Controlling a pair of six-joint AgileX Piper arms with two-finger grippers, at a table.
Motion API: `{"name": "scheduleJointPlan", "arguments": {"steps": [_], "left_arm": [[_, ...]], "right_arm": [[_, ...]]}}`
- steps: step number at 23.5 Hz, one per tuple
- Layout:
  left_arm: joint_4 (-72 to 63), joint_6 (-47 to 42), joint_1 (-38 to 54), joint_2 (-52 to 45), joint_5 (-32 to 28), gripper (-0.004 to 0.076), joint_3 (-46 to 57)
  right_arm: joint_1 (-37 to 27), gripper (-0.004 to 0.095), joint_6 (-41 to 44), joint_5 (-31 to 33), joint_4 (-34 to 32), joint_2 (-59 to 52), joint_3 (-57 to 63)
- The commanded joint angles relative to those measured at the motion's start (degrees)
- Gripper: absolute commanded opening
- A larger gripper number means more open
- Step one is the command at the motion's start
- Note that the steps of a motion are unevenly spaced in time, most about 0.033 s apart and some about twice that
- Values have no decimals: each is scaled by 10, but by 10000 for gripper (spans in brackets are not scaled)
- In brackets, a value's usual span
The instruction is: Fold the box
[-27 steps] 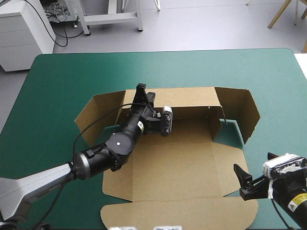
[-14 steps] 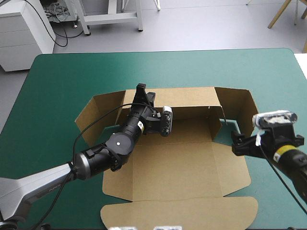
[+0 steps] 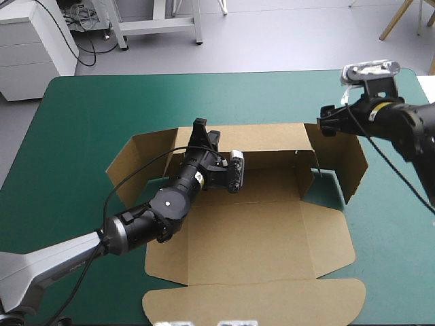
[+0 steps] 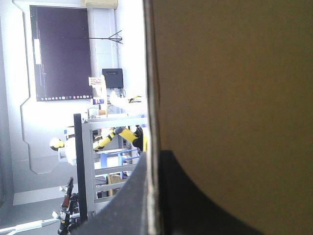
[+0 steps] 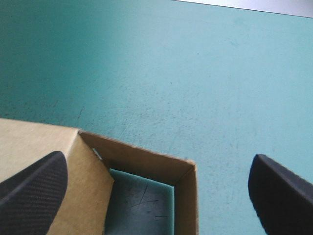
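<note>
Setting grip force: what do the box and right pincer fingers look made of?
Box: brown paperboard, matte, likely corrugated; creased folds and cut edges show. Fingers of the right pincer: black, fine woven texture, maybe carbon fibre or textured rubber.

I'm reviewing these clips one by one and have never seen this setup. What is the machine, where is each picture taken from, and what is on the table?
This is a robot with two arms, each ending in a gripper of two black fingers. One picture looks down from above and behind the robot. The other two come from a camera on each wrist, looking along that gripper. On the teal-green table cover lies a brown box, a cut sheet of board that is partly folded: its far wall and end flaps stand up, and the near panels lie flat. The left gripper pinches the far wall's top edge, so its wrist view is mostly brown board. The right gripper is open, holds nothing, and hovers over the box's far right corner.
</note>
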Motion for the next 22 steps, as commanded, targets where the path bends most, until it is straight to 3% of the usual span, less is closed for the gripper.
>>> {"name": "scheduleJointPlan", "arguments": {"steps": [1, 4, 9, 16, 22], "left_arm": [[62, -8, 1, -22, 19, -10, -16], [62, -8, 1, -22, 8, -10, -16], [64, -8, 1, -22, 9, -10, -16], [65, -8, 1, -22, 7, -10, -16], [65, -10, 1, -22, 9, -10, -16]], "right_arm": [[-52, 922, -71, 38, 59, 53, -100], [-105, 922, -117, 120, 133, 145, -200], [-122, 922, -126, 158, 150, 227, -261], [-136, 922, -146, 158, 143, 248, -232], [-207, 863, -181, 158, 272, 222, -169]]}}
